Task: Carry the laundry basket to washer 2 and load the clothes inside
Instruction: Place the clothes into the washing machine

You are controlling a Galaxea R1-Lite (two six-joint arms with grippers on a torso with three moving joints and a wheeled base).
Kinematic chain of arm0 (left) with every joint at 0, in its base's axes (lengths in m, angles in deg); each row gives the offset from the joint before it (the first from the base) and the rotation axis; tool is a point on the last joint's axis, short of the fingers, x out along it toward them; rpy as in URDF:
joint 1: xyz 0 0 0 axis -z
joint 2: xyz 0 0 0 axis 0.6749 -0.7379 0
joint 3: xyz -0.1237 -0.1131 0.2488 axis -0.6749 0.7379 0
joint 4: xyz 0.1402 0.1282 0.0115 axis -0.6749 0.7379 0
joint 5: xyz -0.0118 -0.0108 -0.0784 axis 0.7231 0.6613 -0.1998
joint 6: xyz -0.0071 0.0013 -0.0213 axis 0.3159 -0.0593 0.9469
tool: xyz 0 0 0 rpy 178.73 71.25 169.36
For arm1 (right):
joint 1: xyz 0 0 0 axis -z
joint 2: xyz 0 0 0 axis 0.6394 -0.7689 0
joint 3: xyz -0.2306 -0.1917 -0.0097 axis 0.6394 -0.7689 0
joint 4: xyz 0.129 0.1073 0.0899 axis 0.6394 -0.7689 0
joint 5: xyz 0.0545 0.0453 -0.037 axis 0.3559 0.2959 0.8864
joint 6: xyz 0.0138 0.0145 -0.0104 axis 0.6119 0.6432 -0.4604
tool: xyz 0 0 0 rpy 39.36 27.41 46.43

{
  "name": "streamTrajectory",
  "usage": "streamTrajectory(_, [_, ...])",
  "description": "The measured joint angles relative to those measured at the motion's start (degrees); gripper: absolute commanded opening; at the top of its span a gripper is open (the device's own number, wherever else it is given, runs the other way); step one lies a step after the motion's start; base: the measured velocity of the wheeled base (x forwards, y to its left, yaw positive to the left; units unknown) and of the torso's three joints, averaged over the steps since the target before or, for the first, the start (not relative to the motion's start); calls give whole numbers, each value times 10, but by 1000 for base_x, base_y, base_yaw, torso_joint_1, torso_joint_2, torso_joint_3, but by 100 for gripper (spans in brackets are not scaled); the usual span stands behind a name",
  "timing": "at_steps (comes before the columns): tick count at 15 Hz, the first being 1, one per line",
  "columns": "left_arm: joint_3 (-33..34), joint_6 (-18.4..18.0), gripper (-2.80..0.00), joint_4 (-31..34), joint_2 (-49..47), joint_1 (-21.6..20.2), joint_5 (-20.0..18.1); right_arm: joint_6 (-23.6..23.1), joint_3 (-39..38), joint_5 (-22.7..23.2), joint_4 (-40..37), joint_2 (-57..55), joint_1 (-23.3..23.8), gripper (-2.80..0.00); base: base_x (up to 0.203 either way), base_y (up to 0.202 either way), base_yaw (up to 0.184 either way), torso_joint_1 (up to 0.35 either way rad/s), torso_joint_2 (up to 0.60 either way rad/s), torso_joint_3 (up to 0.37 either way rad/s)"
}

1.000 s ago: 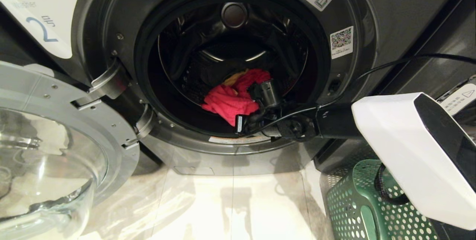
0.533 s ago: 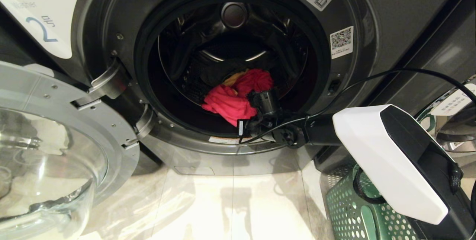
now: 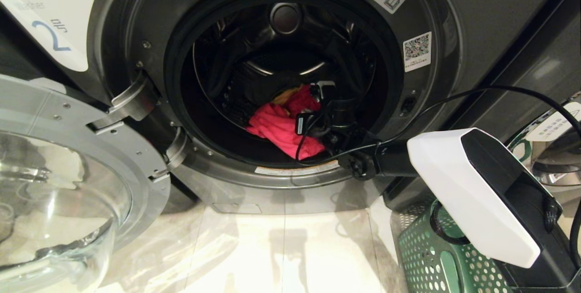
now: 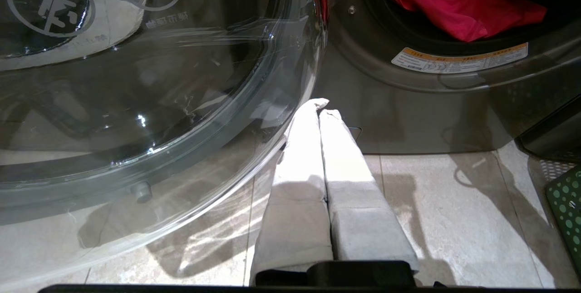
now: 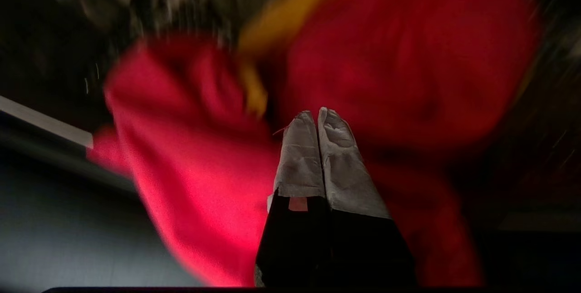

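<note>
**Right gripper inside washer 2's drum, fingers pressed together over the red garment**

At far left in the head view, the open glass door (image 3: 59, 202) of washer 2 (image 3: 454, 7) swings out on its hinge, with the white label (image 3: 50, 16) bearing a blue "2" above it. The left gripper (image 4: 320, 111) hangs low beside that door's rim, just above the pale tiled floor (image 3: 281, 252), its two padded fingers (image 4: 338, 147) shut flat against each other and holding nothing.

In the middle, the round drum opening holds the clothes: the red garment (image 3: 281, 127) lies heaped at the front of the drum floor, and a yellow-orange garment (image 3: 287, 95) peeks out behind it. The right gripper (image 5: 315, 113) reaches in through the opening from the right, and its wrist sits just right of and partly over the red heap. In the right wrist view its fingers (image 5: 299, 156) are closed together, empty, tips just off the red cloth; whether they touch it cannot be told.

At right, the right arm's white casing (image 3: 463, 188) crosses above the laundry basket (image 3: 422, 256), which stands on the floor beside the washer; its inside is hidden.
</note>
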Motion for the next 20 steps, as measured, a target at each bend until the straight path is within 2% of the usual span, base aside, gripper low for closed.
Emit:
streamTrajectory(3, [0, 0, -280, 0, 0, 0, 0, -1, -11, 1, 9, 20, -1, -280, 0, 0, 0, 0, 0, 0])
streamTrajectory(5, [0, 0, -280, 0, 0, 0, 0, 6, -53, 3, -8, 59, -8, -280, 0, 0, 0, 0, 0, 0])
streamTrajectory(8, [0, 0, -280, 0, 0, 0, 0, 22, -164, 18, -65, 167, -31, -280, 0, 0, 0, 0, 0, 0])
streamTrajectory(11, [0, 0, -280, 0, 0, 0, 0, 41, -282, 53, -171, 314, -56, -280, 0, 0, 0, 0, 0, 0])
streamTrajectory(14, [0, 0, -280, 0, 0, 0, 0, 47, -455, 83, -260, 454, -90, -280, 0, 0, 0, 0, 0, 0])
streamTrajectory(16, [0, 0, -280, 0, 0, 0, 0, 23, -554, 91, -277, 540, -105, -280, 0, 0, 0, 0, 0, 0])
streamTrajectory(20, [0, 0, -280, 0, 0, 0, 0, -80, -705, 96, -287, 672, -115, -280, 0, 0, 0, 0, 0, 0])
